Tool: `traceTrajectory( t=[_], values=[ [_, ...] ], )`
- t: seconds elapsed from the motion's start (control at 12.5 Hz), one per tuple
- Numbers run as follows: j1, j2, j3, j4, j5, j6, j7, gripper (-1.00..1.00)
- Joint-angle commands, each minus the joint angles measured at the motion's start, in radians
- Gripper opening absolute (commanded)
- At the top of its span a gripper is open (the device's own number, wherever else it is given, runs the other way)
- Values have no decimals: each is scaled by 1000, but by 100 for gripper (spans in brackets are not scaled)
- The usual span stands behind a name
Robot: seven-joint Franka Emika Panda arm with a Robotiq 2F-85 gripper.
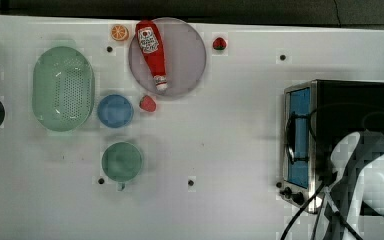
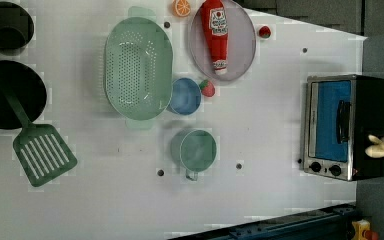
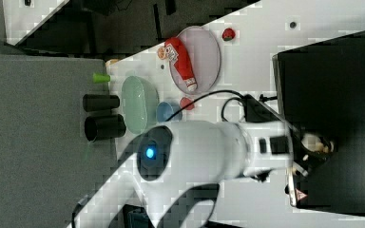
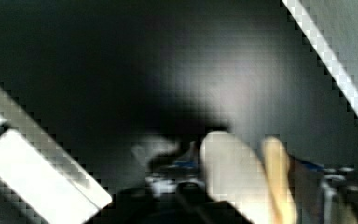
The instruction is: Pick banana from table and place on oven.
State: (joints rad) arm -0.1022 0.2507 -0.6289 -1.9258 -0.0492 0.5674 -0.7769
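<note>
the banana (image 2: pixel 381 146) shows in the left view as a small pale yellow-cream shape at the oven's (image 2: pixel 370 100) black top, near the end where the knobs are. in the right view the banana (image 3: pixel 315 142) lies over that black top just past the arm's wrist, with the gripper (image 3: pixel 319 147) around it. the wrist view shows the banana (image 4: pixel 242 182) close up, pale with a yellower edge, between dark gripper parts and above the dark oven surface. whether the gripper is pinching the banana or has spread away from it, i cannot tell, and whether the fruit rests on the oven or hangs just above it is also unclear.

the arm (image 1: pixel 370 175) comes in at the top view's lower right, its white body covering part of the oven (image 1: pixel 350 100), with black cables hanging beside the glass door.

on the white desk (image 1: pixel 230 150), well apart from the oven, a red ketchup bottle (image 1: pixel 151 47) lies on a grey round plate (image 1: pixel 185 55). an orange slice (image 1: pixel 119 32) sits just beside the plate on the top view's left, a strawberry (image 1: pixel 219 43) just on its other side. a second red strawberry (image 1: pixel 148 103) lies next to a blue bowl (image 1: pixel 115 111). a green colander (image 1: pixel 62 89) sits beside the bowl, and a green cup (image 1: pixel 122 162) stands below them. in the left view a green spatula (image 2: pixel 42 152) leans out of a black pan (image 2: pixel 10 95).
</note>
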Motion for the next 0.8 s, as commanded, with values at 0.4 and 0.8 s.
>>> traceTrajectory(
  t=[0.4, 0.8],
  values=[
    [56, -126, 40, 48, -4, -39, -65, 100],
    [136, -314, 212, 45, -22, -283, 308, 100]
  ],
)
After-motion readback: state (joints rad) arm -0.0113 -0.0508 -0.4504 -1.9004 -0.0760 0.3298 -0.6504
